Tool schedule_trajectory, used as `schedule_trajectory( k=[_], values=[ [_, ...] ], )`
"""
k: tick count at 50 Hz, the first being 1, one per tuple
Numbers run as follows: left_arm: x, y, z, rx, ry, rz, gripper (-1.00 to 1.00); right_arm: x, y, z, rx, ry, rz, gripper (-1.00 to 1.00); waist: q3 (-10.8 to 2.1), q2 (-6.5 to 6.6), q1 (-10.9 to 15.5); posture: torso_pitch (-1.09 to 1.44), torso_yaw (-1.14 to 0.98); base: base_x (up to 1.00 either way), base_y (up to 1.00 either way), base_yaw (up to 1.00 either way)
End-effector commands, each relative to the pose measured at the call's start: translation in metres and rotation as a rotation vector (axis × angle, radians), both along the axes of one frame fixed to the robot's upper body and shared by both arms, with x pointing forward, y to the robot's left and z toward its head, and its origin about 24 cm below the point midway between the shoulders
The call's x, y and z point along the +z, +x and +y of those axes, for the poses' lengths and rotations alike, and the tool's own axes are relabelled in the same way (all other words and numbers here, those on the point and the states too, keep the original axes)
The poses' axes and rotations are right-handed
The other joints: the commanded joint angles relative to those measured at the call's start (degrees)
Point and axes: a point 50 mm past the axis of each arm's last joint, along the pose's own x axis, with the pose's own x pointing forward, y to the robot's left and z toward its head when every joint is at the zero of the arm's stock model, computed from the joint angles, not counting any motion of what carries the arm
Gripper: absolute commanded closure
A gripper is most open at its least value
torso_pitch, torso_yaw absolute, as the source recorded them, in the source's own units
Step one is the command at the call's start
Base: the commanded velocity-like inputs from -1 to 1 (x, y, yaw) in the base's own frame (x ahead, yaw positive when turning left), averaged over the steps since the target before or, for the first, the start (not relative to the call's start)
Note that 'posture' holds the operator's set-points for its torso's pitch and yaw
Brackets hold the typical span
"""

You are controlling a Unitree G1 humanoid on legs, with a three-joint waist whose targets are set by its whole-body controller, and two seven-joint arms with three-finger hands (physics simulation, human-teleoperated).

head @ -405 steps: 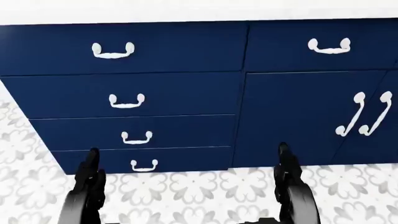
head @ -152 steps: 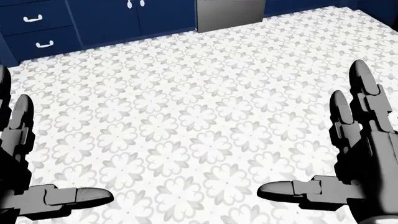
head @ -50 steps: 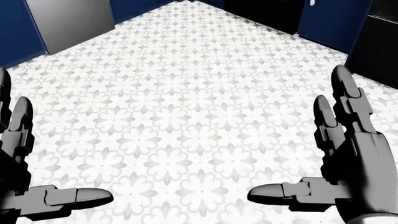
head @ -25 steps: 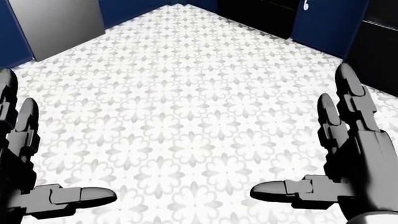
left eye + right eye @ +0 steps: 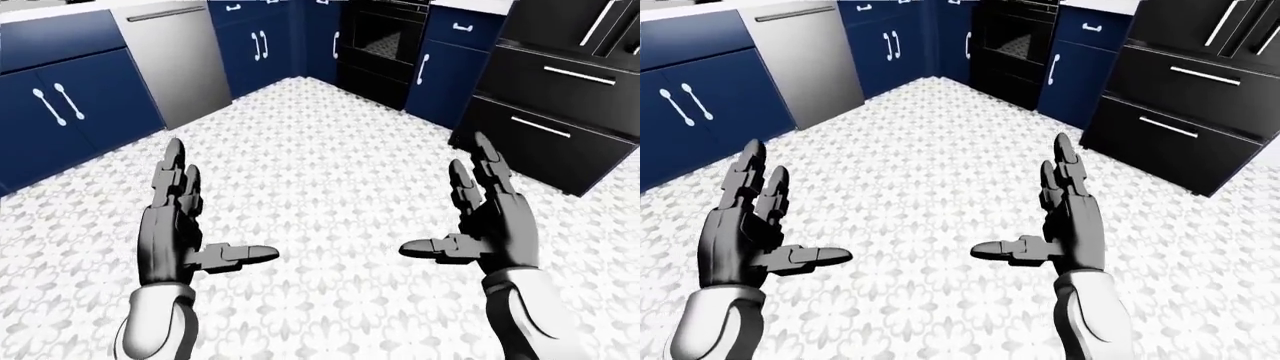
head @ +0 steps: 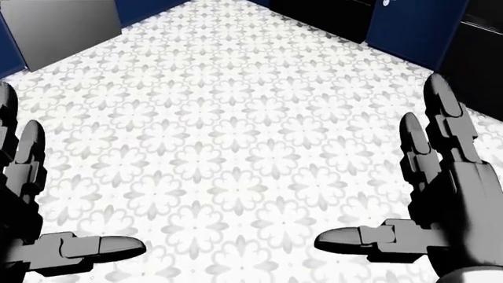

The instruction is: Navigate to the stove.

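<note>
I am looking down across a white floor (image 5: 330, 142) patterned with grey flowers, and I am reading no brand, label or lettering on anything here. I am holding both hands out over the tiles. My left hand (image 5: 178, 225) is released, its three fingers spread, two pointing up and the thumb sticking out toward the middle; it is grasping nothing. My right hand (image 5: 488, 225) is mirroring it, likewise released and empty.

The stove (image 5: 383, 41) is showing as a black oven front at the top of the left-eye view, right of centre, well apart from my hands, with navy cabinets (image 5: 255, 45) touching it on both sides. I am counting one silver dishwasher panel (image 5: 175, 60) at the upper left, with a two-door navy cupboard (image 5: 70, 112) beside it wearing two white handles. At the upper right one black unit (image 5: 560, 105) is showing two drawers, each with one pale bar handle.
</note>
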Motion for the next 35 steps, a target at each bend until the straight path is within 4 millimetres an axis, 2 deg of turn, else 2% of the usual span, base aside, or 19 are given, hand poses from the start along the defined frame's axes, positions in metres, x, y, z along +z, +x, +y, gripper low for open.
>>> schedule_trajectory(
  k=[1, 3, 11, 12, 13, 14, 20, 22, 25, 27, 30, 32, 35],
  values=[
    [0.0101, -0.0022, -0.0016, -0.009, 0.012, -0.057, -1.0, 0.0078, -0.0017, -0.0007, -0.007, -0.005, -0.05, -1.0, -0.83, 0.98, 0.0, 0.0, 0.0, 0.01, 0.0, 0.0],
    [0.01, -0.0021, -0.0015, -0.009, 0.012, -0.057, -1.0, 0.008, -0.0019, -0.0008, -0.007, -0.005, -0.051, -1.0, -1.97, 0.88, -0.1, 0.0, 0.0, 0.01, 0.0, 0.0],
    [0.0105, -0.0024, -0.0011, -0.008, 0.011, -0.058, -1.0, 0.0076, -0.0019, -0.0019, -0.015, -0.002, -0.052, -1.0, -2.53, 1.78, -0.6, 0.0, 0.0, 0.01, 0.0, 0.0],
    [0.0103, -0.0021, -0.001, -0.008, 0.011, -0.057, -1.0, 0.0074, -0.0016, -0.0017, -0.015, -0.002, -0.052, -1.0, -3.35, 2.05, -0.7, 0.0, 0.0, 0.07, 0.0, 0.0],
    [0.0102, -0.0021, -0.001, -0.008, 0.011, -0.057, -1.0, 0.0076, -0.0019, -0.0017, -0.016, -0.003, -0.053, -1.0, -2.37, 2.27, -1.0, 0.0, 0.0, 0.09, 0.0, 0.0],
    [0.0106, -0.0025, -0.0012, -0.008, 0.011, -0.058, -1.0, 0.0077, -0.002, -0.0017, -0.015, -0.003, -0.053, -1.0, -1.92, 2.36, -1.1, 0.0, 0.0, 0.1, 0.0, 0.0],
    [0.0102, -0.0031, -0.0015, -0.008, 0.011, -0.058, -1.0, 0.0077, -0.0029, -0.0018, -0.015, -0.006, -0.056, -1.0, -1.22, 2.4, -1.1, 0.0, 0.0, 0.15, 0.0, 0.0],
    [0.01, -0.0028, -0.0016, -0.008, 0.012, -0.057, -1.0, 0.0071, -0.0022, -0.0021, -0.017, -0.005, -0.054, -1.0, -0.1, 1.84, -1.1, 0.0, 0.0, 0.27, 0.0, 0.0],
    [0.0101, -0.0025, -0.0016, -0.008, 0.012, -0.058, -1.0, 0.0071, -0.0012, -0.0021, -0.017, -0.004, -0.056, -1.0, -0.2, 0.13, -1.0, 0.0, 0.0, 0.26, 0.0, 0.0],
    [0.0096, -0.0017, -0.0014, -0.008, 0.012, -0.057, -1.0, 0.0072, -0.001, -0.0015, -0.015, -0.005, -0.055, -1.0, -1.01, 0.74, -1.5, 0.0, 0.0, 0.27, 0.0, 0.0],
    [0.0103, -0.0019, -0.0016, -0.009, 0.012, -0.058, -1.0, 0.0075, -0.0014, -0.0018, -0.017, -0.006, -0.055, -1.0, -0.53, 0.06, -1.8, 0.0, 0.0, 0.26, 0.0, 0.0],
    [0.0108, -0.0022, -0.0016, -0.009, 0.012, -0.059, -1.0, 0.0088, -0.0018, -0.0015, -0.016, -0.006, -0.057, -1.0, -0.39, 0.78, -1.8, 0.0, 0.0, 0.26, 0.0, 0.0],
    [0.011, -0.0023, -0.0015, -0.008, 0.011, -0.059, -1.0, 0.009, -0.0022, -0.0017, -0.017, -0.005, -0.058, -1.0, 0.44, 2.93, -2.0, 0.0, 0.0, 0.26, 0.0, 0.0]
  ],
)
